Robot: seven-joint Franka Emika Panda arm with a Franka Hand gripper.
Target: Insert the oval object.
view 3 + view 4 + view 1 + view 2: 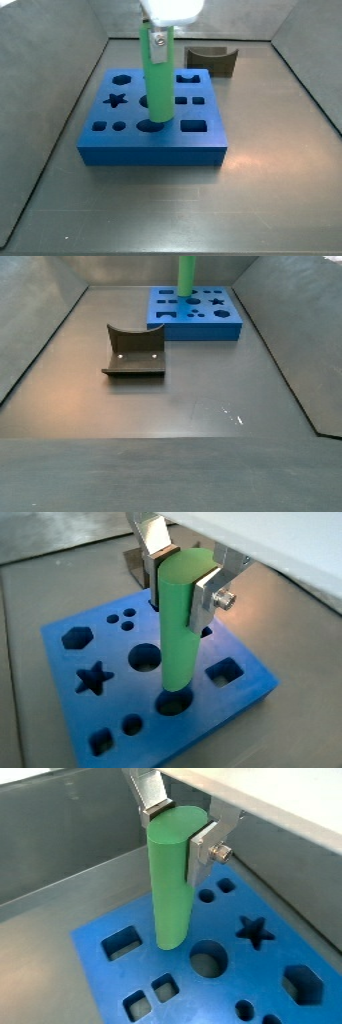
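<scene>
The oval object [181, 632] is a long bright green peg, held upright near its top between my gripper's [183, 582] silver fingers. It also shows in a wrist view [168, 878] and in both side views [155, 80] [187, 274]. The gripper [178, 830] is shut on it above the blue block [80, 717]. The peg's lower end hangs above the block, close to a dark hole [171, 704] in the block's top, near the front edge in a side view [154, 125]. The gripper [160, 40] is above the top of the frame in the far side view.
The blue block [154, 152] [201, 326] has several other shaped holes, among them a star [254, 931], a hexagon [76, 637] and squares. A dark grey curved piece [134, 353] [211, 60] lies on the grey floor beside the block. Grey walls [67, 838] ring the floor.
</scene>
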